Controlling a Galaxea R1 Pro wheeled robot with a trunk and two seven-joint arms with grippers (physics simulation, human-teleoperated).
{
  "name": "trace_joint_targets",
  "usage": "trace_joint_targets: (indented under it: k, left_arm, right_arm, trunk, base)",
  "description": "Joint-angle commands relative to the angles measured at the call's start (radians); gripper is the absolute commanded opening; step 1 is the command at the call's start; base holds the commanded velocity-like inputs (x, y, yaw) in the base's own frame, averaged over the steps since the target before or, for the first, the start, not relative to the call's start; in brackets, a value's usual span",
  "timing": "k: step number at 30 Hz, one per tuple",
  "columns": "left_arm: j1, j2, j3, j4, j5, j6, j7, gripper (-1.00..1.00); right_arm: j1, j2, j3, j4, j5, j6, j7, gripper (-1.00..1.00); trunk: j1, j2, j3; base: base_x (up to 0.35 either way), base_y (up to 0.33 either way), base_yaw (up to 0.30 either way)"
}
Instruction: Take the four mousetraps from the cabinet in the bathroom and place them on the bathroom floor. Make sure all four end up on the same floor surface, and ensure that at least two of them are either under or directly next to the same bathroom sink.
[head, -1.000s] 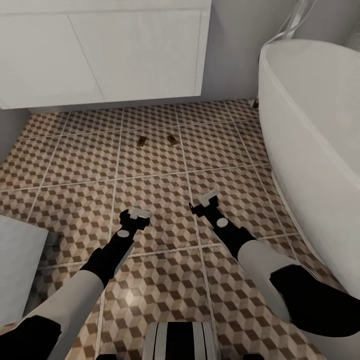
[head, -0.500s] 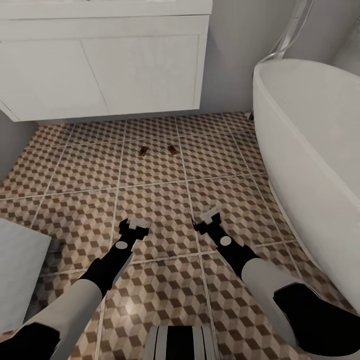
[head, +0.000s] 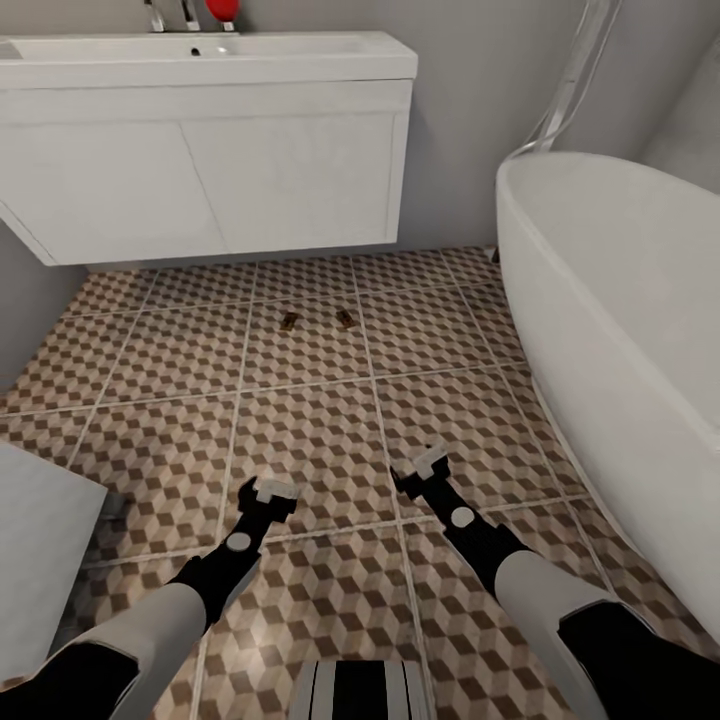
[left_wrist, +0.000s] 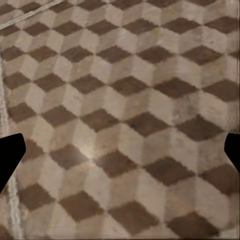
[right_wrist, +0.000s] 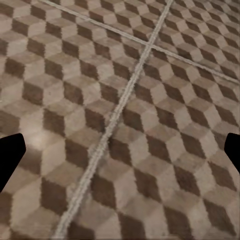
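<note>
well ahead of both arms, two mousetraps lay on the bathroom floor (head: 320, 440): the left mousetrap (head: 289, 321) and the right mousetrap (head: 345, 319) sat near each other but apart, a little out from the front of the white sink cabinet (head: 200, 180) mounted on the wall. each looked like a small brown board, too small to make out more. the left tool (head: 267, 492) hung low over the tiles, well short of the traps, and the right tool (head: 424, 468) hung likewise, roughly level with it. in each wrist view the dark fingertips (left_wrist: 10, 155) showed at opposite edges with bare patterned tile between them, so both tools stood wide and held nothing; the right one's tips (right_wrist: 11, 155) straddled a pale grout line. a white bathtub (head: 610, 330) rose along the right side, well clear of the traps. a red object (head: 226, 10) stood beside the faucet (head: 170, 14) above the basin.
</note>
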Motion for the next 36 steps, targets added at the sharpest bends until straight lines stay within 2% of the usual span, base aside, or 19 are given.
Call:
trace_joint_targets:
  k: [1,4,5,11,13,16,24,30,36]
  left_arm:
    - [-0.001,-0.004,-0.005,0.029,-0.007,-0.037,0.010,1.00]
    - [-0.001,-0.008,-0.005,0.063,-0.007,-0.091,0.011,1.00]
    - [-0.001,-0.009,-0.005,0.088,-0.007,-0.127,0.011,1.00]
    - [0.000,-0.020,-0.005,0.170,-0.007,-0.229,0.011,1.00]
    - [0.000,-0.028,-0.004,0.225,-0.005,-0.315,0.011,1.00]
    - [0.000,-0.045,-0.003,0.282,-0.002,-0.385,0.011,1.00]
    - [0.000,-0.063,-0.003,0.323,-0.001,-0.470,0.013,1.00]
    - [0.000,-0.062,-0.002,0.331,-0.001,-0.488,0.014,1.00]
    - [0.000,-0.050,-0.001,0.343,0.001,-0.493,0.014,1.00]
  right_arm:
    - [0.005,0.000,-0.002,0.008,0.009,-0.008,-0.004,1.00]
    - [0.010,-0.001,-0.002,0.015,0.009,-0.020,-0.005,1.00]
    - [0.011,-0.001,-0.002,0.018,0.009,-0.028,-0.006,1.00]
    - [0.014,-0.001,-0.002,0.022,0.007,-0.040,-0.009,1.00]
    - [0.014,-0.001,-0.002,0.023,0.006,-0.043,-0.010,1.00]
    - [0.015,-0.001,-0.003,0.033,0.006,-0.045,-0.011,1.00]
    - [0.015,-0.009,-0.004,0.074,-0.002,-0.056,-0.011,1.00]
    - [0.015,-0.010,-0.004,0.083,-0.005,-0.064,-0.011,1.00]
    - [0.015,-0.010,-0.004,0.085,-0.013,-0.066,-0.010,1.00]
  trunk:
    - [-0.001,0.000,0.003]
    - [-0.002,0.001,0.015]
    - [-0.002,0.001,0.019]
    - [-0.005,0.002,0.042]
    - [-0.006,0.003,0.050]
    - [-0.007,0.004,0.061]
    - [-0.011,0.005,0.092]
    - [-0.014,0.007,0.116]
    - [-0.016,0.008,0.139]
  base:
    - [0.000,0.000,0.000]
    - [0.000,0.000,0.000]
    - [0.000,0.000,0.000]
    - [0.000,0.000,0.000]
    - [0.000,0.000,0.000]
    - [0.000,0.000,0.000]
    - [0.000,0.000,0.000]
    - [0.000,0.000,0.000]
    - [0.000,0.000,0.000]
